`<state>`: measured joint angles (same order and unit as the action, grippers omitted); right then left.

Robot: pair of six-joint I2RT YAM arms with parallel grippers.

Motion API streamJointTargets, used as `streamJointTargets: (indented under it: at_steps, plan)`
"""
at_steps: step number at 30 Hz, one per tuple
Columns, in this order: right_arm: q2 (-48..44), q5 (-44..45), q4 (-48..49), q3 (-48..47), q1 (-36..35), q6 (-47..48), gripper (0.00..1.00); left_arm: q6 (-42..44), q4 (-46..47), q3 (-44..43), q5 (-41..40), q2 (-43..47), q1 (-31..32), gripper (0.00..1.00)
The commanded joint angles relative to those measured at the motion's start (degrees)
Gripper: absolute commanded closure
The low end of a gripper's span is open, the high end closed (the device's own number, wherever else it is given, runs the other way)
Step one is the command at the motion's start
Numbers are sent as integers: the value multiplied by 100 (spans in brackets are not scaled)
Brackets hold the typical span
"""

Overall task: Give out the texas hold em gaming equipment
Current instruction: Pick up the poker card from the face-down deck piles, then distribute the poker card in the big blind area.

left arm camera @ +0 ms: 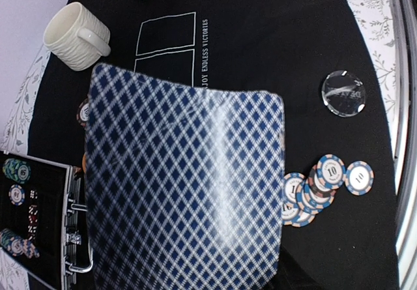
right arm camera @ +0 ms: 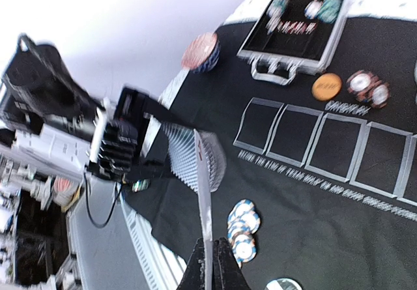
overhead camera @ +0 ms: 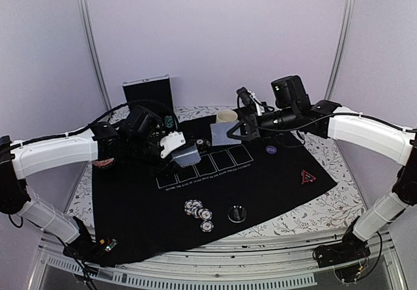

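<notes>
My left gripper [overhead camera: 177, 148] is part open, holding a deck of blue-checked playing cards [overhead camera: 189, 154] above the left of the black mat [overhead camera: 273, 186]. The deck's back [left arm camera: 186, 186] fills the left wrist view and hides the fingers. My right gripper [overhead camera: 239, 131] is shut on one playing card [overhead camera: 221, 132], held above the mat's back middle. In the right wrist view this card [right arm camera: 203, 192] stands edge-on between the fingertips [right arm camera: 220, 270]. Striped poker chips [overhead camera: 199, 213] lie at the mat's front, beside a dark disc [overhead camera: 237, 213]. A purple disc [overhead camera: 272, 150] and a red-edged triangle [overhead camera: 306, 177] lie at the right.
A cream mug [overhead camera: 226, 116] stands at the back of the mat, just behind the held card. An open chip case [overhead camera: 147, 93] stands at the back left. An orange disc [right arm camera: 326, 86] and more chips [right arm camera: 368, 89] lie near the case [right arm camera: 296, 26]. Printed card boxes [overhead camera: 205, 164] cross the mat's middle.
</notes>
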<state>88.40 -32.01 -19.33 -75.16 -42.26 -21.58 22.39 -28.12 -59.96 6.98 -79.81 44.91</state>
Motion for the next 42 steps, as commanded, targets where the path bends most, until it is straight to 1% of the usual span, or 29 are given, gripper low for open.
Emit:
streamJointTargets:
  at_steps: [1,3,5,9,11,14,16,20,25,27,29,32,39,42]
  plan:
    - [-206,949,634,230,421,-751,98,-209,158,-124,-107,-41,-176,50]
    - [44,1067,1516,521,441,-1318,98,-250,151,-157,-122,-48,-219,50]
    - [511,1216,2201,506,447,-1900,98,-301,146,-184,-132,-39,-256,50]
    - [1797,1496,2656,-693,414,-2394,98,-387,86,-215,-254,9,-302,50]
    - [2395,1697,2796,-1084,383,-2629,98,-420,71,-224,-295,58,-325,50]
    - [2794,2133,3313,-1046,338,-3045,98,-453,70,-228,-297,145,-350,50]
    - [3102,2255,3614,-1107,304,-3480,98,-462,85,-233,-302,197,-359,50]
    - [3783,2060,3636,-1720,151,-3742,98,-493,81,-236,-314,233,-377,50]
    - [4189,2355,3718,-1969,9,-4066,98,-505,81,-243,-273,243,-386,50]
    - [4374,2418,3722,-2233,18,-4146,98,-503,83,-236,-243,235,-385,50]
    - [4555,2423,3676,-2564,25,-4149,98,-503,83,-235,-245,244,-389,50]
    - [5168,2390,3567,-3137,18,-4293,98,-508,88,-234,-246,262,-397,50]
    - [6295,2424,2991,-4833,12,-4561,97,-506,78,-221,-302,308,-411,50]
    - [6480,2511,2910,-5094,8,-4704,96,-495,86,-209,-303,339,-430,50]
